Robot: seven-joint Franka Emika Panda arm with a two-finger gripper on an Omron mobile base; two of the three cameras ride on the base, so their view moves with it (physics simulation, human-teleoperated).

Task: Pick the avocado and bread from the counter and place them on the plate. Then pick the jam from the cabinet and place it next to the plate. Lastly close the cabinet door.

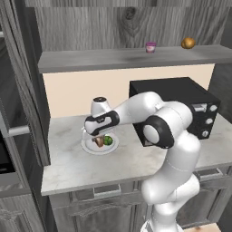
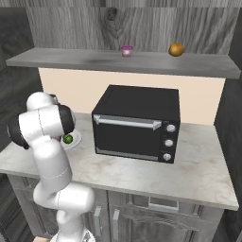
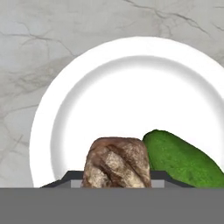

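Bread sits nearest the hand camera, between the dark tips of the pincer, which is clamped on it, low over the plate. Judged step: setting bread down. To do it well, lower until the loaf rests on the dish floor, then part the jaws and lift straight up, so it neither rolls nor nudges the avocado touching its side. Plate contents: avocado lying inside the rim, bread over the dish and beside it, not yet released. Plate stands on the counter, beside the microwave. Cabinet shelf holds the jam and, well apart, an orange-brown fruit.
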